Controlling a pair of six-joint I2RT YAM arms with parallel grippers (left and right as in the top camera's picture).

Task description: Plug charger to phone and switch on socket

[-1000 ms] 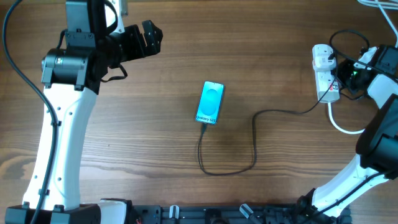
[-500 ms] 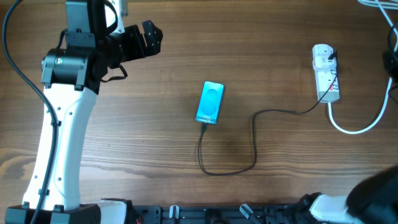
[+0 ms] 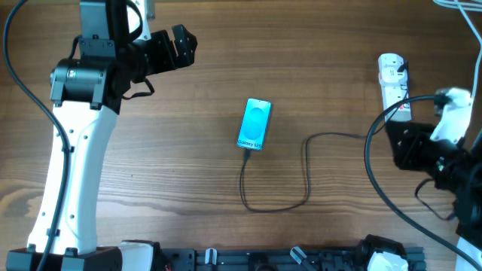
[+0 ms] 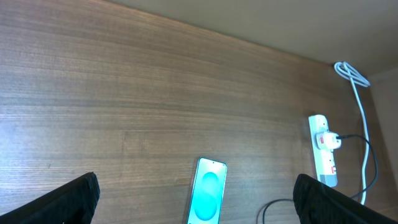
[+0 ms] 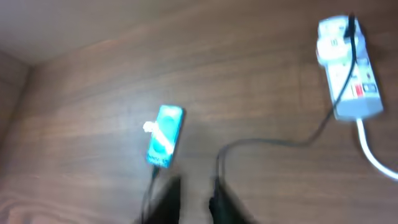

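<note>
Closest to my end, at the bottom middle of the overhead view, the charger [image 3: 304, 177] makes a loose U on the wooden table [image 3: 151, 188]. One end runs up to the lower edge of the phone [image 3: 254, 124], the other heads off right toward the socket [image 3: 393, 81]. The cable end touches the phone's bottom edge, but the plug is too tiny for me to say if it's properly seated. The right gripper [image 5: 194, 202] sits at the right edge of the overhead frame, below the socket and apart from it. Its own camera is badly smeared: two dark fingers [image 5: 166, 198] close together at the bottom with a sliver of table between them and nothing in them, and I honestly can't tell if they're fully closed. The phone lies flat mid-frame, teal screen up, slightly tilted, text end toward me. Further back at upper left, the left gripper [image 3: 184, 45] hangs over bare wood, spread wide. Its fingertips [image 4: 74, 200] sit at opposite bottom corners of the wrist view, holding nothing. Farthest out, at upper right, the socket lies lengthwise with its red switch [image 5: 359, 90] near the lower end, the black cable going into a plug at the top end and the white cord [image 5: 371, 151] leaving the bottom.
</note>
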